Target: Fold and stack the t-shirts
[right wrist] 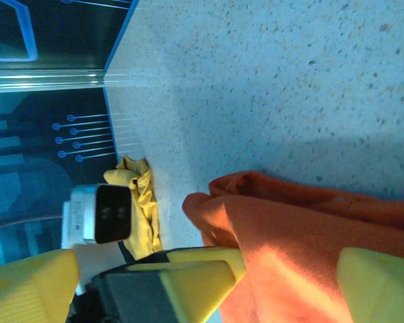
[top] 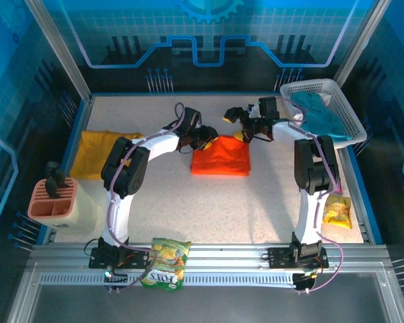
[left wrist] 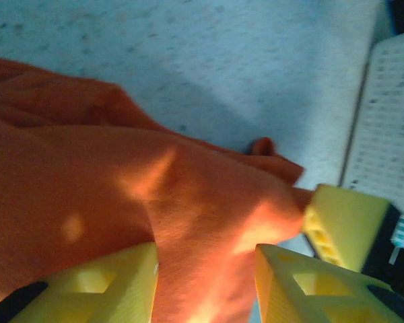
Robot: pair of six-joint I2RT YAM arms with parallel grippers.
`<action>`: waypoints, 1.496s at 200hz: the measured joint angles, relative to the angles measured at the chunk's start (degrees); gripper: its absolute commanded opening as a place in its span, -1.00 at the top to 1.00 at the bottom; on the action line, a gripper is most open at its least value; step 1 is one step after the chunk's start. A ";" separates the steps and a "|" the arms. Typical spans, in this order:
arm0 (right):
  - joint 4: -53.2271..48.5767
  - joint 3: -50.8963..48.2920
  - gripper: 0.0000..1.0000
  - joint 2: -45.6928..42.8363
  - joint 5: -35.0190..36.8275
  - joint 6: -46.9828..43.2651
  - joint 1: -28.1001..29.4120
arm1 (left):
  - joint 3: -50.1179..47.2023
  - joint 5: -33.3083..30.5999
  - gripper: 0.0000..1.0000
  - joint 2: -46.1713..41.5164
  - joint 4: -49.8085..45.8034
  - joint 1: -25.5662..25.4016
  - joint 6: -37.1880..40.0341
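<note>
Two shirts are lying on the table (top: 209, 208), and we are recording them as well apart. The orange shirt (top: 220, 158) is sitting near the middle as a rough rectangle. The mustard-yellow shirt (top: 94, 155) is resting against the left edge, bunched rather than squared.

Both arms are reaching over the far edge of the orange shirt. The left pincer (left wrist: 205, 286) is standing with its jaws moderately apart and orange cloth lying in the gap. We are not seeing the pads pressing it. The right pincer (right wrist: 202, 282) is gaping wide at the far right corner, gripping nothing, and one finger of the left pincer is sitting just outside its jaws.

We are judging the step in hand to be taking hold of that far edge for a further fold. The fabric there is humping and creasing instead of lying flat.

For sound execution we are recommending the following:
- Each pincer should be closing on the whole layered edge, not on the top ply alone.
- The two grips should be spreading toward opposite corners, since they are crowding each other now.
- The lift should be staying low and level, so the lower layers are not dragging out of square.
</note>
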 measured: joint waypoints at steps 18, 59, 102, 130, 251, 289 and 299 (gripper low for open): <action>-0.20 2.60 -0.96 2.73 -0.33 -1.03 -0.50 | 0.00 -0.33 0.14 0.81 0.04 0.28 0.22; 0.90 5.27 -0.97 5.05 -1.84 -2.60 -2.34 | 0.42 -0.74 0.13 0.83 0.07 2.05 1.51; 0.50 2.75 -0.98 0.81 -2.69 -4.92 -2.58 | 0.61 -1.25 0.13 0.90 0.07 3.06 2.47; 0.26 -2.69 -0.98 -6.40 -3.06 -5.03 -1.88 | 0.61 -1.38 0.13 0.90 0.11 3.13 2.45; 7.37 -2.43 -1.00 5.18 -4.42 -3.61 -2.03 | -0.46 -1.42 0.11 2.54 1.38 6.36 1.33; 11.28 -2.23 -0.99 6.84 -7.56 -0.92 -3.28 | -0.83 -1.88 0.11 2.67 0.96 6.75 1.38; 12.07 -2.25 -0.99 6.99 -8.17 -0.02 -3.50 | -0.90 -1.84 0.11 2.67 1.01 6.88 1.40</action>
